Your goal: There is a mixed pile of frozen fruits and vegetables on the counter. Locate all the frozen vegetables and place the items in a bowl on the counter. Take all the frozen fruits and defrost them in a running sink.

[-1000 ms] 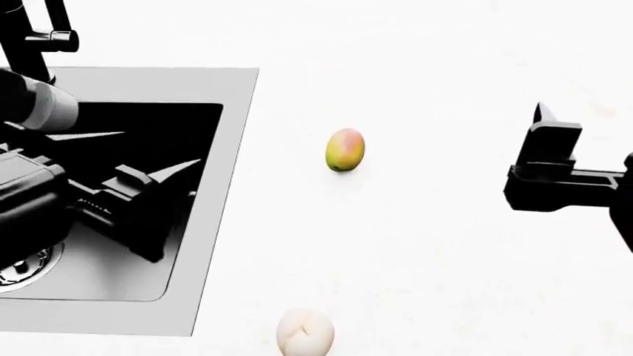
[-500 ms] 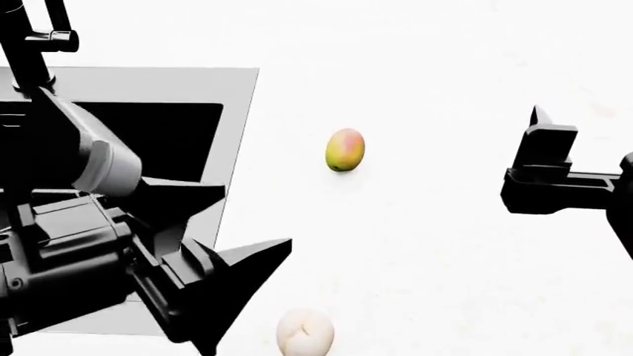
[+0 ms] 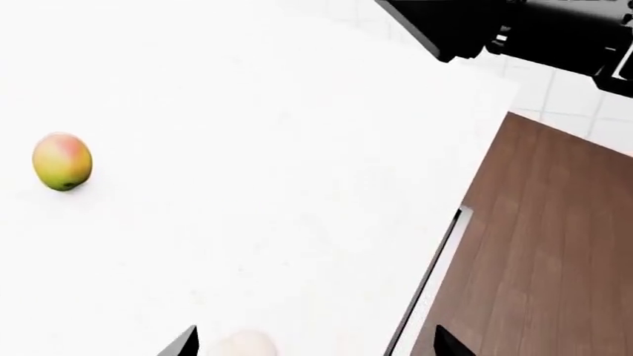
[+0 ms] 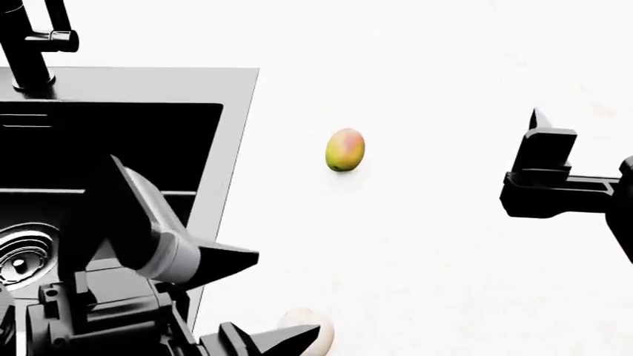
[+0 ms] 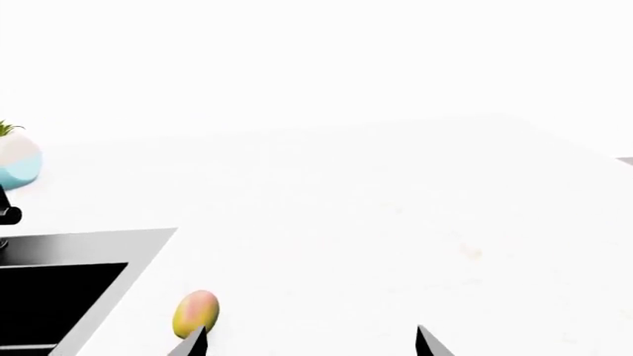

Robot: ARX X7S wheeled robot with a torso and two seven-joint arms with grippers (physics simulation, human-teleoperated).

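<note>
The mango [image 4: 345,150] lies alone on the white counter [image 4: 435,245], to the right of the sink [image 4: 233,148]. The pale round fruit [image 4: 308,320] sits near the counter's front edge. My left gripper [image 4: 287,297] hovers open just over it, and one dark finger [image 4: 287,340] covers part of it. The left wrist view shows this fruit [image 3: 242,345] between the spread fingertips of the left gripper [image 3: 316,345], nearer one side, with the mango [image 3: 61,161] farther off. My right gripper [image 4: 539,141] hangs open and empty at the right. The frozen vegetables and the bowl are out of view.
The black tap [image 4: 30,44] stands behind the sink, whose chrome drain [image 4: 25,259] shows. In the right wrist view a small light blue object [image 5: 18,159] sits beyond the sink [image 5: 89,248]. The counter's front edge [image 3: 435,252] drops to brown floor [image 3: 554,259].
My left arm has come out of the sink and swung toward the counter's front edge, ending over the pale fruit. The right gripper has barely moved. Neither fruit has moved.
</note>
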